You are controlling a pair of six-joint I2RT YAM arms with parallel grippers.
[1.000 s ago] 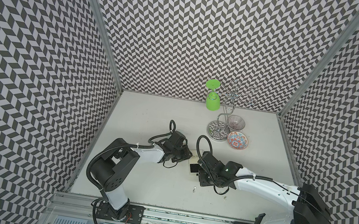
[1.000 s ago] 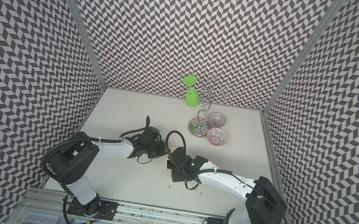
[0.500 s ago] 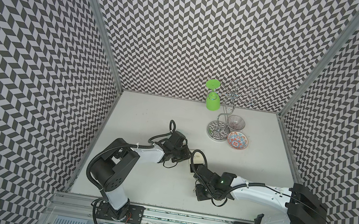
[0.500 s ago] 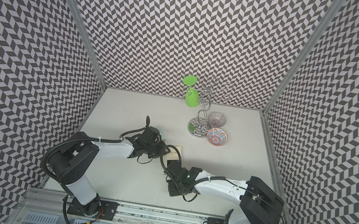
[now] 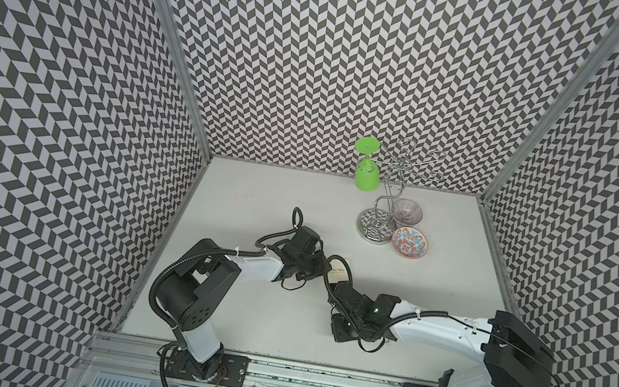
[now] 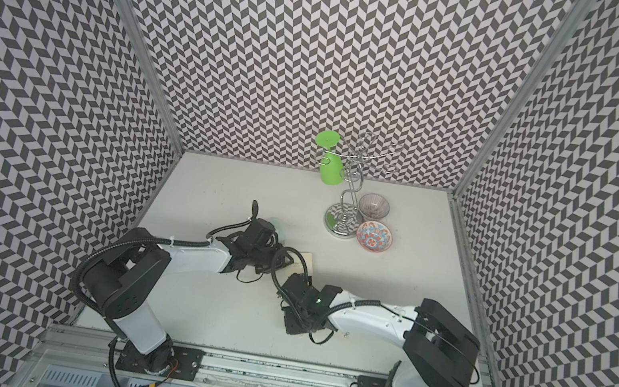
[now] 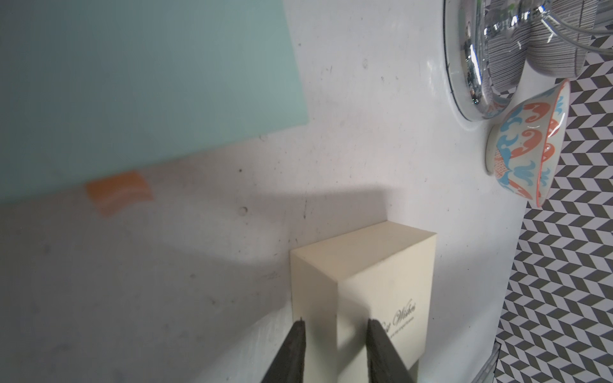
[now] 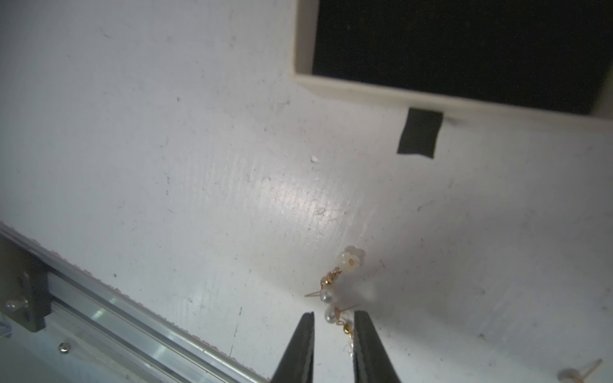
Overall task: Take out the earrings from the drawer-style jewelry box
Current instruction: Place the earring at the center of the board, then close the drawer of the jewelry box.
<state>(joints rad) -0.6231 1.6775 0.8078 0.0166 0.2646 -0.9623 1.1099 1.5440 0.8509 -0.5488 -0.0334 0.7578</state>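
Now right gripper jaws slightly parted around earrings on table; lift straight up, avoid snagging posts; left gripper pinching cream box

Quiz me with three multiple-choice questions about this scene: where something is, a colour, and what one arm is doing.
1. Where do the pearl earrings lie?
A. In the patterned bowl
B. Inside the drawer
C. On the white table, at the right fingers

2. What colour is the cup hanging on the metal rack?
A. Green
B. Red
C. Blue

3. What are the left fingers doing?
A. Hanging free
B. Clamping the cream box
C. Holding a bowl

Answers:
1 C: the right wrist view shows them on bare tabletop.
2 A: it is bright green in both top views.
3 B: the left wrist view shows the fingers pinching the box's near end.
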